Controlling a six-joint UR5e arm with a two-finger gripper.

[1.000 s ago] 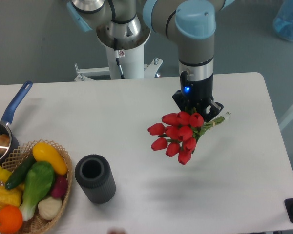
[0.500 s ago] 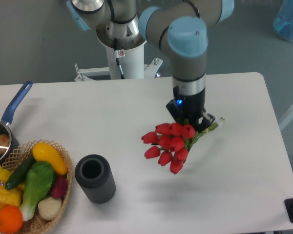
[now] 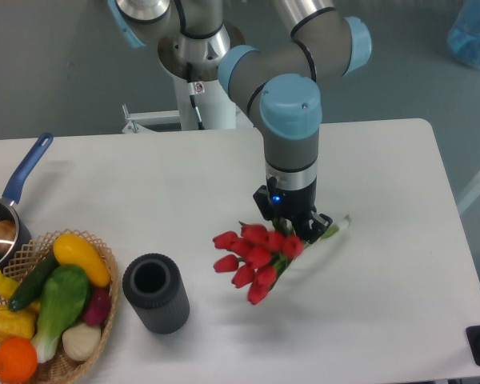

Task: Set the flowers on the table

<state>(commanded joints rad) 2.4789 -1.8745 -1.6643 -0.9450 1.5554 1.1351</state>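
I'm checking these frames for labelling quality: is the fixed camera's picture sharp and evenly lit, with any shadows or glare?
Fixed camera: light is soft and even, with no glare on the white table; the bunch of red tulips in the black two-finger gripper looks slightly soft; a faint diffuse shadow lies on the table below the tulips; the dark grey ribbed cylinder vase is sharp.

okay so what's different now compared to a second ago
The gripper, still shut on the flowers, has carried them left and toward the front of the table, nearer the dark vase. The vase, the basket of vegetables and the pan have not moved.
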